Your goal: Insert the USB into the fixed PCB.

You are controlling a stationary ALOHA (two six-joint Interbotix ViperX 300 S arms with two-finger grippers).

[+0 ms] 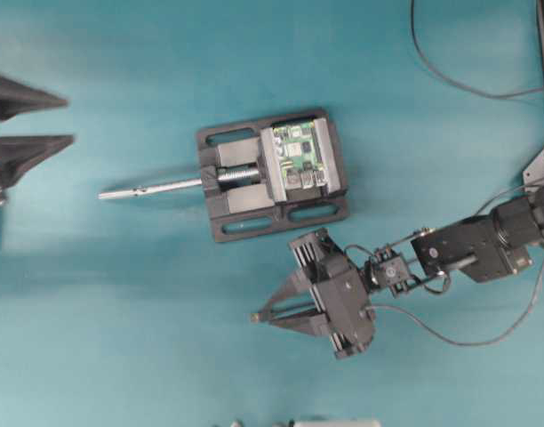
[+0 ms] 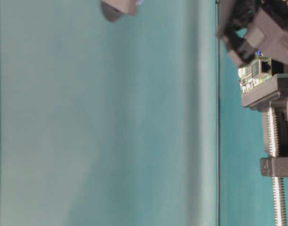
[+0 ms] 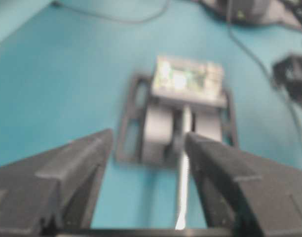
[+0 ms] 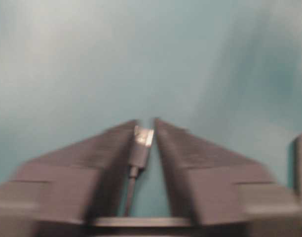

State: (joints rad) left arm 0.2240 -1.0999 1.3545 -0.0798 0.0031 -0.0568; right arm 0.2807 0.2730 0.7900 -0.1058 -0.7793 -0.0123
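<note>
Teal tabletop [image 1: 121,311], matte, carrying all items listed below.

Item one: the fixed PCB [image 1: 300,153], green with silver connectors, clamped in a black vise [image 1: 272,173] near the centre of the overhead view. A silver screw rod [image 1: 152,188] runs out of the vise toward our left side. The table-level view shows the board [image 2: 255,73] sitting on top of the vise with a connector face exposed. We judge it rigid and held firm, though brittle at the ports; it needs no handling from us.

Item two: the USB [image 4: 142,137], a small plug with a silver tip, pinched between the fingers of our right gripper [image 4: 145,129]. Its thin black cable [image 4: 130,190] trails back between the fingers. In the overhead view that gripper [image 1: 257,316] lies below the vise, near it but apart, its tips pointing away from the board. We judge the plug light and stiff and the cable limp, so the hold belongs on the plug body just behind the metal, as it appears to be now. The smooth shell may twist in the grip if it meets the port at an angle.

Item three: our left gripper [image 1: 68,120], at the far left edge of the overhead view, well apart from the vise. Its jaws are spread and hold nothing; its wrist view looks between the fingers [image 3: 67,173] toward the board [image 3: 188,79].
</note>
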